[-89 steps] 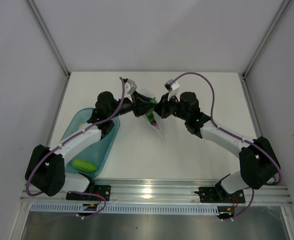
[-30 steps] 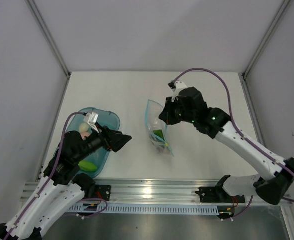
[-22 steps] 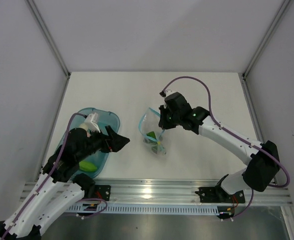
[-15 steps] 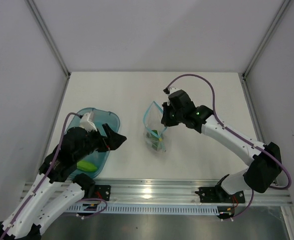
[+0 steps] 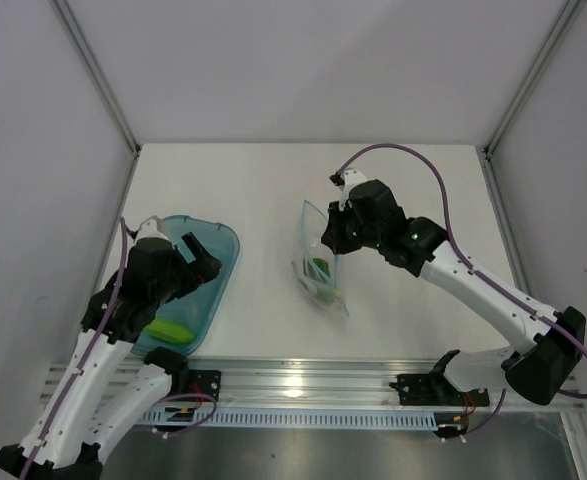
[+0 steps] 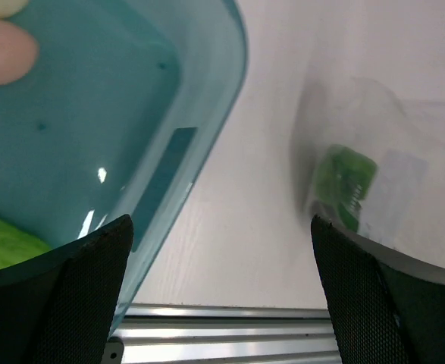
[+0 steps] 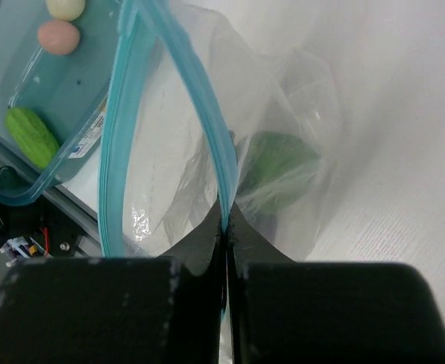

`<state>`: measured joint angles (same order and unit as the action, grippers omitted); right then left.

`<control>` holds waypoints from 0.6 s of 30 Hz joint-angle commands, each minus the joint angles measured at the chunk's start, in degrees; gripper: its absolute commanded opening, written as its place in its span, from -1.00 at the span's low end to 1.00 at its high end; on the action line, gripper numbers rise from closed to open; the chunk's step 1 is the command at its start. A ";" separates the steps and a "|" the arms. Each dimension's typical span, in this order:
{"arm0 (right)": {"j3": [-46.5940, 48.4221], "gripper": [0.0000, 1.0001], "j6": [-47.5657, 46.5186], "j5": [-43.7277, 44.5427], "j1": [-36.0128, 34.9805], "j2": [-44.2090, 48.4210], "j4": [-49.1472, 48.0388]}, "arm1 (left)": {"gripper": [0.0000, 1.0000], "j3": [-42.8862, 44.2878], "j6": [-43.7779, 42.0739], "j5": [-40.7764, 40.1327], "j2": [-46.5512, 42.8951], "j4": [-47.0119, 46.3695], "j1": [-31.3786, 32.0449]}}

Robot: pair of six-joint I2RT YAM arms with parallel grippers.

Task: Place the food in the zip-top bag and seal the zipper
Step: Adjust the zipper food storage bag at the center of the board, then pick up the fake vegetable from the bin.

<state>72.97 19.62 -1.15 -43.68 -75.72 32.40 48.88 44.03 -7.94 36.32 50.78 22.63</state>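
Left tool has swung back over the tray, jaws wide now; right tool still clenched on the bag's zipper.

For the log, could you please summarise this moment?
left end effector open over translucent blue tray | right end effector shut on teal zipper of clear bag

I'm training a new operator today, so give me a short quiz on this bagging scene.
1. True or false: the right fingers are shut on the zipper.
2. What lies inside the zip-top bag? A a spoon; B green piece; C nothing.
3. In the right wrist view, how many food pieces show in the blue tray?
Key: 1 true; 2 B; 3 three.
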 commanded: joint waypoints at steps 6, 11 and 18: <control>-1.42 -1.00 -4.41 -0.17 -0.62 1.37 -1.46 | 0.99 0.17 3.42 -2.94 9.28 10.11 -15.59; -3.61 -1.00 -5.73 -0.61 -0.62 1.72 -2.34 | 0.99 -4.31 8.97 -2.35 15.71 12.68 -24.99; -6.26 -1.00 -6.35 -1.57 -0.62 2.95 -3.31 | 0.99 -8.10 15.98 -4.09 17.04 12.67 -28.43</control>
<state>67.37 14.68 -2.00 -44.14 -75.18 31.16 41.45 54.41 -10.50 55.18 62.00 -4.54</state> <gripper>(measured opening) 0.002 0.994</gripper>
